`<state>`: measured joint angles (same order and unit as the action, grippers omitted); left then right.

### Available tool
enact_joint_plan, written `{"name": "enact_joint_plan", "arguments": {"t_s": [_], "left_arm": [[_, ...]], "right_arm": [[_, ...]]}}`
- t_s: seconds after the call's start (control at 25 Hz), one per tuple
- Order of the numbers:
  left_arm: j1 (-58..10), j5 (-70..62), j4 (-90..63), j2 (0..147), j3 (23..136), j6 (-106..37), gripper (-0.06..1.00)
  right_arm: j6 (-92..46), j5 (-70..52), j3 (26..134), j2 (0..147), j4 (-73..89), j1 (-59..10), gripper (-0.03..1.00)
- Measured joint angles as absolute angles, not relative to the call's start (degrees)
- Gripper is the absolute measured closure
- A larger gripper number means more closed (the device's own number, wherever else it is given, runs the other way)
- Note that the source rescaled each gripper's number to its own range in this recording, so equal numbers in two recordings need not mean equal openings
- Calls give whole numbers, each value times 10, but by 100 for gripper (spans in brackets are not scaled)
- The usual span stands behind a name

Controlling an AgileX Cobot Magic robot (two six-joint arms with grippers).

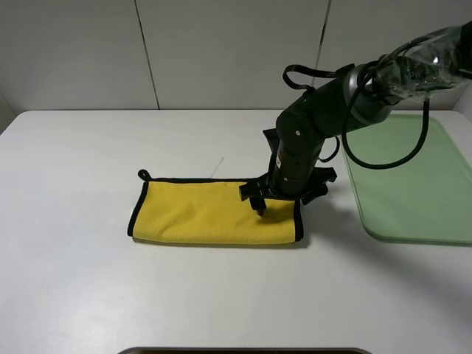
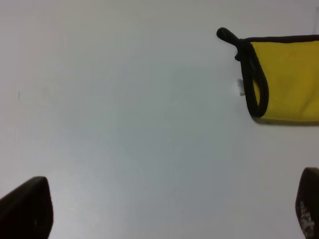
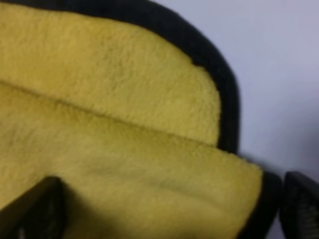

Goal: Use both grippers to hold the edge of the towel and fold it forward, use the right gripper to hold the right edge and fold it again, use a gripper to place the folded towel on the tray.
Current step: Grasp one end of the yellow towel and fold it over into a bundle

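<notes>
Spread wide, my right claw (image 1: 280, 200) is down at the right end of the yellow microfibre towel (image 1: 206, 214) with narrow black trim, and from the high camera I see its bulky black arm reaching in from the right and bending steeply to the cloth. On the right wrist camera the two dark fingertips (image 3: 30, 209) stand far apart with the towel's fuzzy pile (image 3: 124, 99) between them; one tip is over the yellow surface, the other just outside the black-trimmed edge of the towel (image 3: 224, 84), so the jaws straddle that border without pinching it. Two yellow layers show there, one lying on the other. The towel lies as a long folded strip, flat on the white table (image 1: 74, 280), with its small black loop (image 1: 144, 175) sticking out at the far left corner. It sits near the large pale green rectangular plastic tray (image 1: 413, 184) with its low rim, to the left of it and not touching. My left claw (image 2: 164, 209) is also spread, over bare table, and its camera shows the loop (image 2: 224, 35) and the towel's left end (image 2: 289, 79) well apart from its fingertips (image 2: 25, 209).
</notes>
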<state>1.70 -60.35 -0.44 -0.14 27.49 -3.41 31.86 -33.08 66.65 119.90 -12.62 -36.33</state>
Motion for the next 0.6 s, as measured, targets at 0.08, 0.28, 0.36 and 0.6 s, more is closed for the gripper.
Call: {"name": "enact_joint_plan", "arguments": {"t_s": [0.08, 0.28, 0.36, 0.6], "left_arm": [[17, -603, -4, -1, 275, -34, -6], [17, -603, -4, -1, 275, -34, -6], [17, -603, -4, -1, 275, -34, -6], [17, -603, -4, -1, 275, -34, -6]], "right_arm": [[318, -324, 667, 1200, -117, -364, 20], [318, -309, 669, 1203, -108, -364, 59], [318, -307, 669, 1203, -109, -364, 76], [312, -307, 670, 1203, -114, -364, 84]]}}
